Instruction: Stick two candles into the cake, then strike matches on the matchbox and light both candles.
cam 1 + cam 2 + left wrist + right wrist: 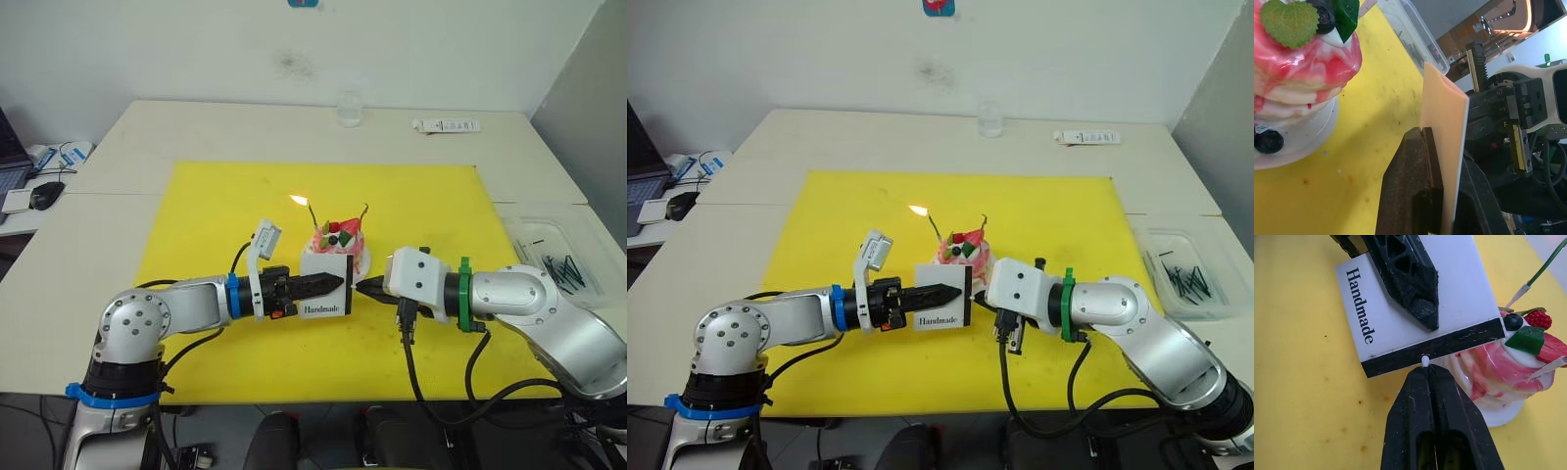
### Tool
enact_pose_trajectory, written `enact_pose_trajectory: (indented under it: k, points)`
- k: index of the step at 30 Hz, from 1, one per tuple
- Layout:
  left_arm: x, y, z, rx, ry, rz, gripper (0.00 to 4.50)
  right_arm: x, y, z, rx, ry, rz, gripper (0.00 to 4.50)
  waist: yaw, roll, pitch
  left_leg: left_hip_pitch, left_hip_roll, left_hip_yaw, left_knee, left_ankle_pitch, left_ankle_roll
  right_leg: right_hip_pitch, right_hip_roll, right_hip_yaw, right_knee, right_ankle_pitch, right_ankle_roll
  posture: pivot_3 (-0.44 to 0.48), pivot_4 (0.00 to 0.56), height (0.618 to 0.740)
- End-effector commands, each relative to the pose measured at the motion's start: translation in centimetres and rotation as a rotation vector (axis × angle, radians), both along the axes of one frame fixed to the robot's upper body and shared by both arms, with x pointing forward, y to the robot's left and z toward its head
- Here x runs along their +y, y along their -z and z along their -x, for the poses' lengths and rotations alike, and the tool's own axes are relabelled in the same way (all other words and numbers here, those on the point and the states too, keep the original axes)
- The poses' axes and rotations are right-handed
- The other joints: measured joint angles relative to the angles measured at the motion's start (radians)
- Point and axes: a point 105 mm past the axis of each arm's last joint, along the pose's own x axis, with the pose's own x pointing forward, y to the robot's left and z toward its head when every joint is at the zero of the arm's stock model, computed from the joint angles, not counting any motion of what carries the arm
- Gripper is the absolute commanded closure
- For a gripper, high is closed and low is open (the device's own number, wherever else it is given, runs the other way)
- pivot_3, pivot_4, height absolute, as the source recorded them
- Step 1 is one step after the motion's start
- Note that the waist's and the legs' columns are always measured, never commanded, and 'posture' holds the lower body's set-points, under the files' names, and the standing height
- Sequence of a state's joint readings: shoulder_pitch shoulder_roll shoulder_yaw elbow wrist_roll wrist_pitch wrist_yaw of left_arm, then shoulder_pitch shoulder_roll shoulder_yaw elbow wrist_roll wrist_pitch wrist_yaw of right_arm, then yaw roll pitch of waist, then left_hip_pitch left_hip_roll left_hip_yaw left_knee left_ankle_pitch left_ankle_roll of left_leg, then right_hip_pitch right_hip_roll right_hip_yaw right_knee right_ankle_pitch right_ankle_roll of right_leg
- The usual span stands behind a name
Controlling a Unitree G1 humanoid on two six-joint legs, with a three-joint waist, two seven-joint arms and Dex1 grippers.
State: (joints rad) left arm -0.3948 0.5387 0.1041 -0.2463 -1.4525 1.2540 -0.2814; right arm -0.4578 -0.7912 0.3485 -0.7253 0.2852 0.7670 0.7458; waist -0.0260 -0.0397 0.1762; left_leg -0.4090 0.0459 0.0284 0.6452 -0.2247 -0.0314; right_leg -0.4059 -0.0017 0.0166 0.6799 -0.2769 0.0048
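Observation:
The pink-and-white cake (pixel 340 241) stands on its small plate in the middle of the yellow mat (pixel 206 215). Two thin candles rise from it. The left candle (pixel 312 215) carries a flame (pixel 298 200); the right candle (pixel 364 212) shows no flame. Just in front of the cake, my left gripper (pixel 339 282) is shut on the white "Handmade" matchbox (pixel 1400 308) and holds it upright. From the right, my right gripper (pixel 361 287) is shut on a match. The match's white tip (pixel 1425 361) touches the black striking strip (pixel 1449 342).
A clear tray (pixel 554 257) with several dark matches sits off the mat at the right. A glass (pixel 350 108) and a white flat object (pixel 446 125) lie at the table's far side. A mouse (pixel 44 194) and other desk items are at the far left.

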Motion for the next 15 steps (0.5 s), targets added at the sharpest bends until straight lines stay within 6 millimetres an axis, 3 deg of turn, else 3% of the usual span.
enact_pose_trajectory:
  k: [1, 4, 7, 9, 11, 13, 15]
  points:
    - [-0.8, -1.6, 0.9, -0.052, 0.050, 0.068, 4.50, 0.7, -0.3, 0.5, -0.032, -0.045, 0.004, 4.47, 0.000, 0.000, 0.000, 0.000, 0.000, 0.000, 0.000, 0.000, 0.000, 0.000, 0.000, 0.000, 0.000, 0.000, 0.000, 0.000, 0.150, 0.740]
    - [-1.6, -2.7, 0.4, -0.136, 0.045, 0.085, 4.50, 1.2, 0.2, 0.8, -0.022, -0.086, 0.021, 4.47, 0.000, 0.000, 0.000, 0.000, 0.000, 0.000, 0.000, 0.000, 0.000, 0.000, 0.000, 0.000, 0.000, 0.000, 0.000, 0.000, 0.150, 0.740]
    - [-1.6, -8.8, -1.6, -0.394, -0.002, 0.111, 4.50, 1.2, 0.7, 1.4, -0.006, -0.146, 0.065, 4.47, 0.005, -0.003, 0.002, 0.000, -0.001, 0.000, 0.001, 0.000, 0.000, 0.000, 0.000, 0.000, 0.000, 0.000, 0.000, 0.000, 0.150, 0.740]
    - [-0.1, -13.6, -2.3, -0.585, -0.039, 0.085, 4.50, 0.6, 0.4, 1.6, 0.000, -0.169, 0.086, 4.47, 0.017, -0.008, 0.005, -0.004, -0.002, -0.002, 0.003, 0.000, -0.001, -0.001, 0.004, -0.007, 0.001, 0.001, -0.001, 0.000, 0.150, 0.740]
    - [1.6, -16.7, -2.5, -0.699, -0.081, 0.046, 4.50, -0.1, 0.1, 1.5, 0.000, -0.167, 0.096, 4.47, 0.015, -0.006, 0.005, -0.005, -0.002, -0.002, 0.002, 0.001, -0.002, -0.002, 0.009, -0.003, -0.001, 0.003, -0.002, 0.000, 0.150, 0.740]
    - [2.6, -17.2, -2.3, -0.726, -0.087, 0.002, 4.50, -0.6, -0.3, 1.0, -0.002, -0.143, 0.088, 4.47, 0.002, -0.002, 0.002, -0.001, -0.001, 0.002, 0.000, 0.001, -0.002, -0.002, 0.008, 0.000, -0.002, 0.002, 0.000, 0.000, 0.150, 0.740]
    - [2.9, -16.4, -2.0, -0.706, -0.074, -0.028, 4.50, -0.9, -0.6, 0.6, -0.005, -0.112, 0.069, 4.47, -0.002, -0.001, 0.002, 0.002, 0.000, 0.003, -0.001, 0.001, -0.002, 0.000, 0.005, 0.002, -0.001, -0.001, 0.003, 0.000, 0.150, 0.740]
